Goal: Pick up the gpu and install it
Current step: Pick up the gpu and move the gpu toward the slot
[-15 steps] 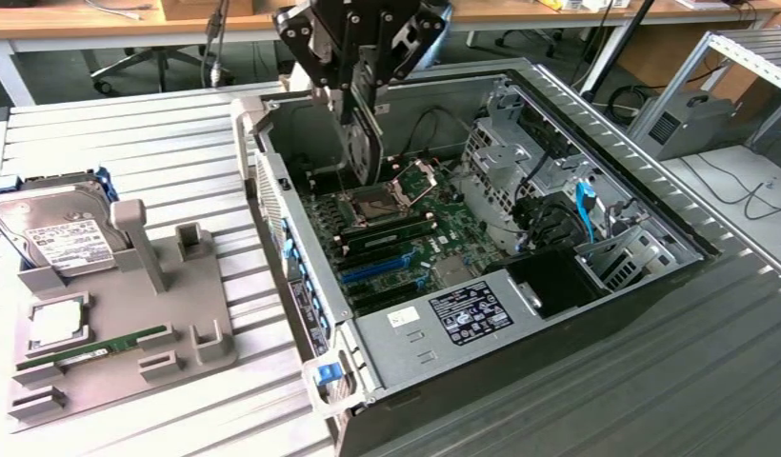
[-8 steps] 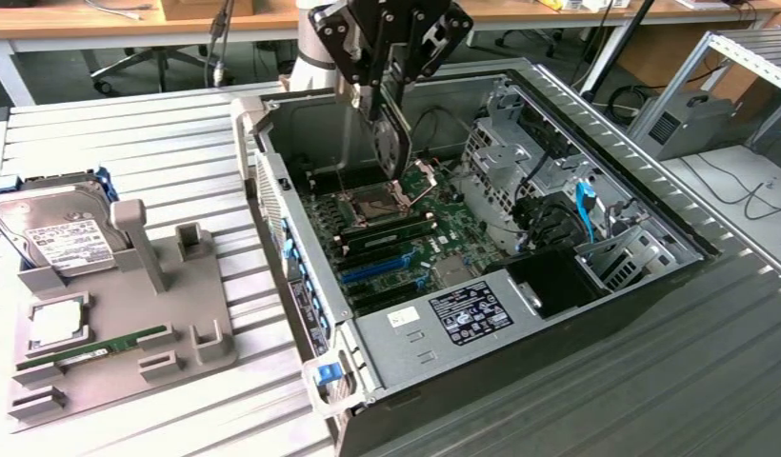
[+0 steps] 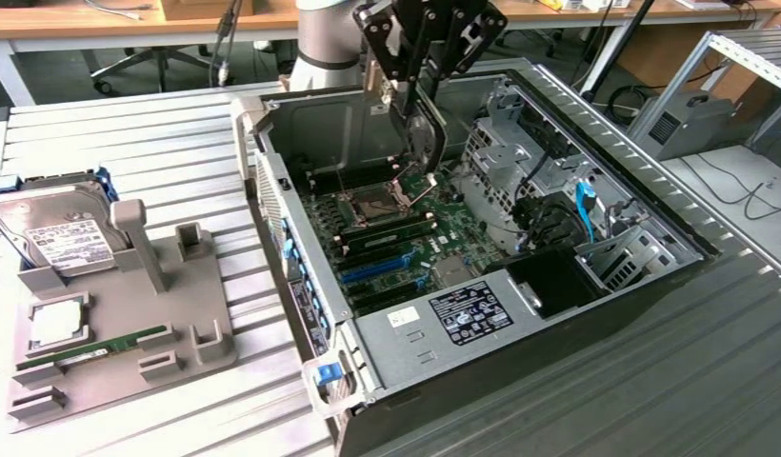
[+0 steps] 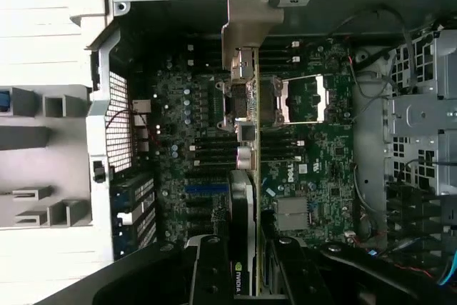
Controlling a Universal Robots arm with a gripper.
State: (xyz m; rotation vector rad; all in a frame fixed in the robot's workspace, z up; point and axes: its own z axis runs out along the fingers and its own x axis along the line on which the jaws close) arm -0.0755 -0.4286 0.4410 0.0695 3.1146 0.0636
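Wooden desks (image 3: 98,19) stand at the back of the room, and we can see the legs of a rolling chair (image 3: 150,62) under them. Closer to us is a grey metal table (image 3: 136,133) with long ridges running across it.

On the table sits a big open computer case (image 3: 321,124). We can look right down into it and see the green board (image 3: 390,238) on its floor.

On the exterior view's left, well apart from the case, a grey holder (image 3: 174,371) rests on the table. A silver hard drive (image 3: 60,233) with a white label leans in it at the far end. A thin green memory stick (image 3: 92,348) lies in it nearer to us.

The gripper (image 3: 410,90) comes down from above the case, at its far end. It is closed tight on the gpu (image 3: 427,143). The gpu hangs on its edge, up above the board, and is not yet pushed in.

From the wrist view we look down along the gpu (image 4: 243,205). Black fingers (image 4: 211,273) squeeze it from both sides, and its tan metal bracket (image 4: 250,19) is at the far end, near the case wall.
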